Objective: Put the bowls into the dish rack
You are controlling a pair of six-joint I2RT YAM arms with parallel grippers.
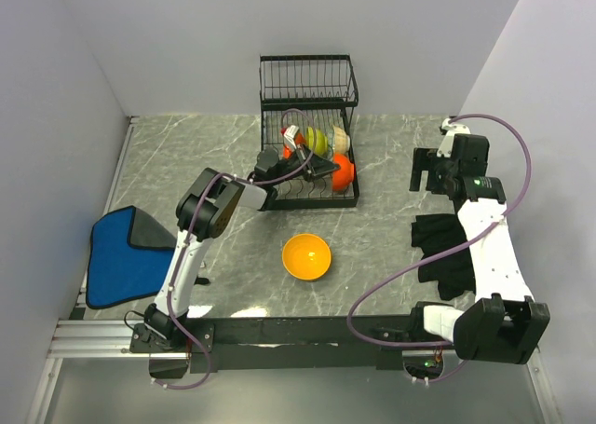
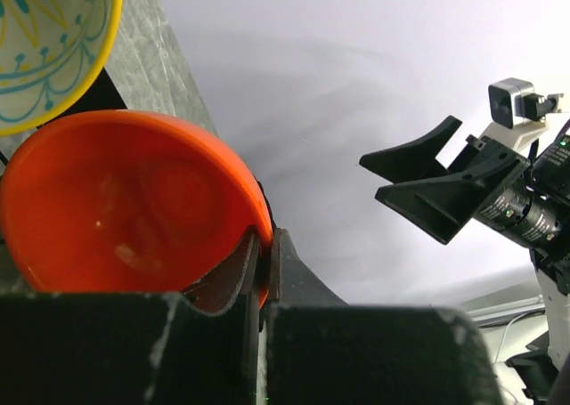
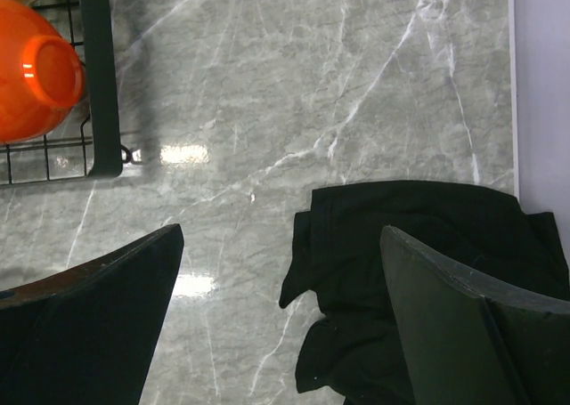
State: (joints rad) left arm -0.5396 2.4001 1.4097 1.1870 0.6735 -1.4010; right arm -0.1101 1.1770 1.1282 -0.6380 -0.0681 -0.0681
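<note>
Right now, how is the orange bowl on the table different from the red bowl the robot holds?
The orange bowl sits upright on the table; the red bowl stands on edge in the rack. Nothing touches the orange bowl; the left gripper pinches the red bowl's rim. The orange bowl is yellower, the red bowl redder. Both are round and glossy.

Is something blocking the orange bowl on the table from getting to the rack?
No object stands on the table between the orange bowl and the dish rack. Only the left pincer, gripping a red-orange bowl, reaches across the rack's front.
</note>
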